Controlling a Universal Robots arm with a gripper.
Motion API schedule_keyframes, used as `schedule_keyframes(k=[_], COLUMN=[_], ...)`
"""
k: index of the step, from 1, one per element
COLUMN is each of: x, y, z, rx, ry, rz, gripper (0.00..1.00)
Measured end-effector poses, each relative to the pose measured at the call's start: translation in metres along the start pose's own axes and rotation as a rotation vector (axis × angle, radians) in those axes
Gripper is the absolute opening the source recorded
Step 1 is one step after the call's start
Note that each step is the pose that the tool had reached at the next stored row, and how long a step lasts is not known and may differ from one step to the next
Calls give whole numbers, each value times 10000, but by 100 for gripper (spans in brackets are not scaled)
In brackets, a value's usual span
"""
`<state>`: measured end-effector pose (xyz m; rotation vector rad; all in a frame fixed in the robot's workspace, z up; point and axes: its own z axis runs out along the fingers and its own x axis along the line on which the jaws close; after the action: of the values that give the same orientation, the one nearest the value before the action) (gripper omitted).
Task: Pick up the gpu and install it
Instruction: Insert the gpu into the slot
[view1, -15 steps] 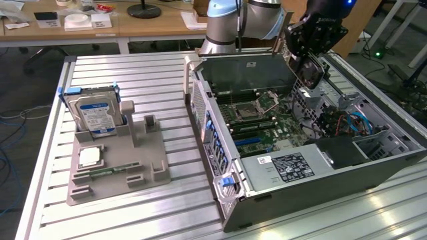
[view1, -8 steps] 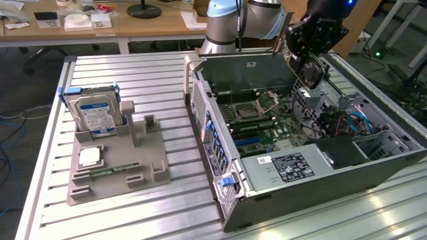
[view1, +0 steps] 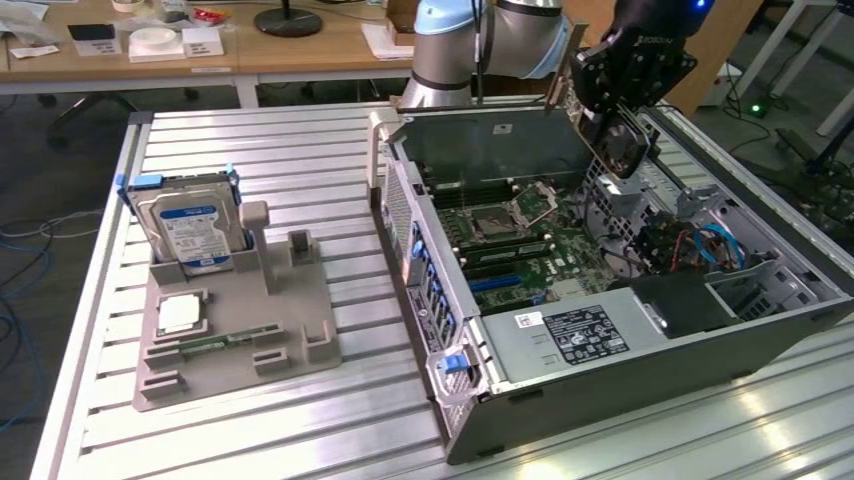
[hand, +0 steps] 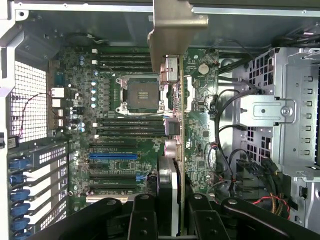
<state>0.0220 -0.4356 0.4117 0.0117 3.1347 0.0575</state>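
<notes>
- Far on the exterior view's left, a hard drive (view1: 191, 228) with a blue-white label stands upright in a gray fixture (view1: 287, 300) on the slotted metal table (view1: 307, 150).
- On the same fixture, lying flat, are a square processor chip (view1: 179, 313) and a narrow green memory stick (view1: 220, 343), both well apart from the action.
- Moving across, the open computer case (view1: 641, 400) lies on its side, with the motherboard (view1: 534, 255) facing up.
- The CPU socket (view1: 514, 213) sits bare in the middle of the board, and a power supply (view1: 574, 335) with a black label fills the near corner.
- Now the arm (view1: 461, 40): it reaches over the far wall of the case, and its gripper (view1: 617, 112) is clamped on the gpu (view1: 623, 148).
- The card hangs edge-down above the board with its round fan showing, clear of the slots and not seated.
- From the wrist, the gpu (hand: 176, 150) shows edge-on between the black fingers (hand: 143, 215), with its silvery bracket (hand: 175, 30) at the far end near the case wall.
- The wrist view puts the card just beside the CPU socket (hand: 137, 92), on the opposite side from a blue expansion slot (hand: 112, 156).
- Crowding the other side, black cables (hand: 225, 130) loop over the board near the card.
- On the exterior view's right, a metal drive cage (view1: 767, 285) and blue cables (view1: 714, 245) pack that end of the case.
</notes>
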Motion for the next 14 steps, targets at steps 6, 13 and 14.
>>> schedule_keyframes(k=[6,13,14], x=[0,0,0], y=[0,0,0], z=[0,0,0], rx=[-2,-9,-10], ry=[13,58,65], rz=[-360,-1585,-1758], gripper=[29,29,29])
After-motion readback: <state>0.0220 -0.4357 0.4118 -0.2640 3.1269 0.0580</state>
